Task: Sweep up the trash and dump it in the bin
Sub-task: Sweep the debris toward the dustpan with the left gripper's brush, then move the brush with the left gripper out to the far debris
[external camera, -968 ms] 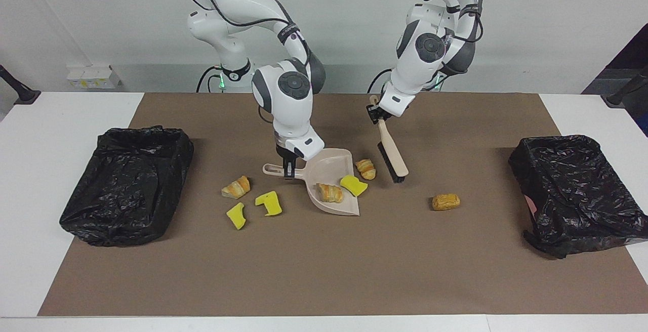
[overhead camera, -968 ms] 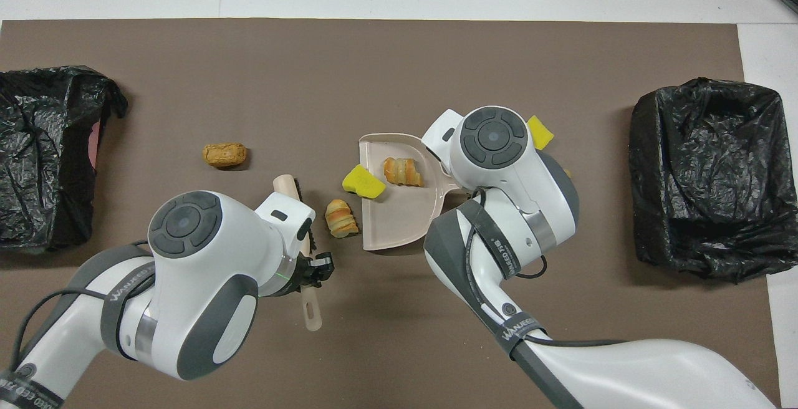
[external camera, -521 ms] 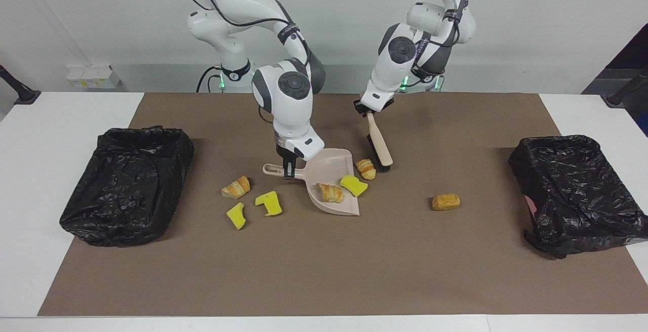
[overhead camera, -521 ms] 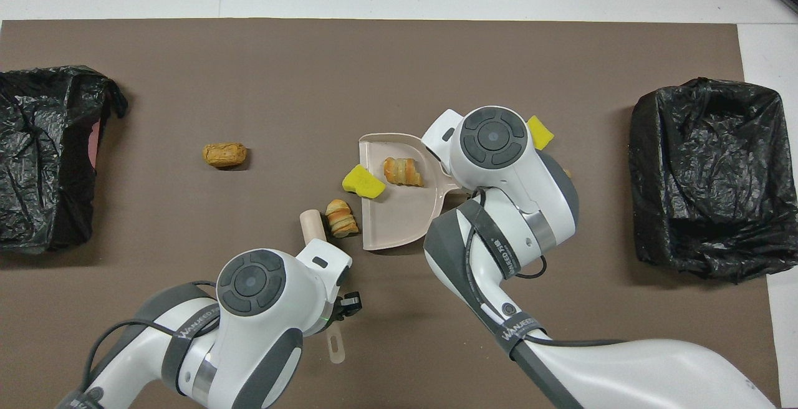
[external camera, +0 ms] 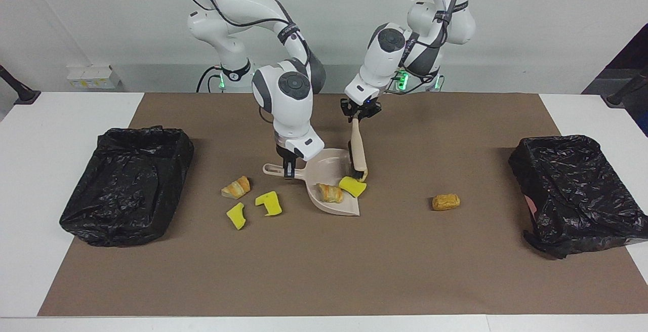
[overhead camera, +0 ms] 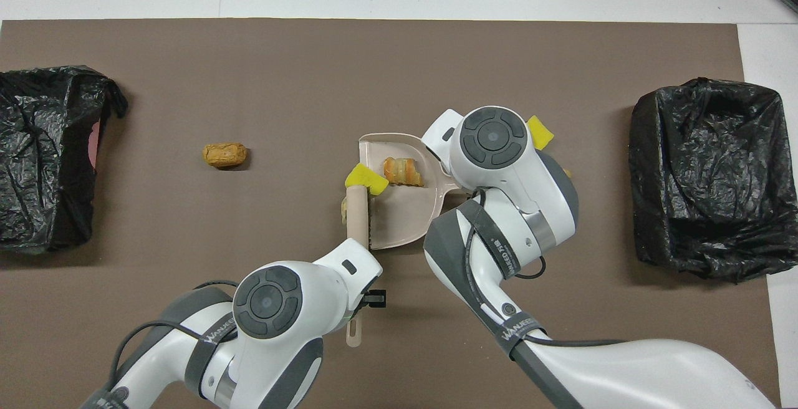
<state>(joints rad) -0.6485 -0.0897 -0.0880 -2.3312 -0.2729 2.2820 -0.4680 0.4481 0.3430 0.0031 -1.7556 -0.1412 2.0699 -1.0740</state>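
Note:
My right gripper (external camera: 288,169) is shut on the handle of the beige dustpan (external camera: 329,175), which rests on the mat. A croissant piece (external camera: 330,193) lies in the pan, and a yellow sponge chunk (external camera: 353,187) sits on its open edge. My left gripper (external camera: 358,113) is shut on the beige brush (external camera: 358,150), whose head stands at the pan's mouth. Only a sliver of another croissant piece (overhead camera: 343,209) shows beside the brush (overhead camera: 358,216). More trash lies loose: a bread piece (external camera: 446,201), a croissant piece (external camera: 236,187) and two yellow sponge chunks (external camera: 268,203) (external camera: 236,215).
Two bins lined with black bags stand on the brown mat, one bin (external camera: 126,185) at the right arm's end and the other bin (external camera: 577,195) at the left arm's end. White table (external camera: 61,119) surrounds the mat.
My left arm has swung the brush toward the dustpan, pushing the croissant piece up to the pan's mouth and nudging the yellow sponge inward. The right arm and the dustpan have stayed still.

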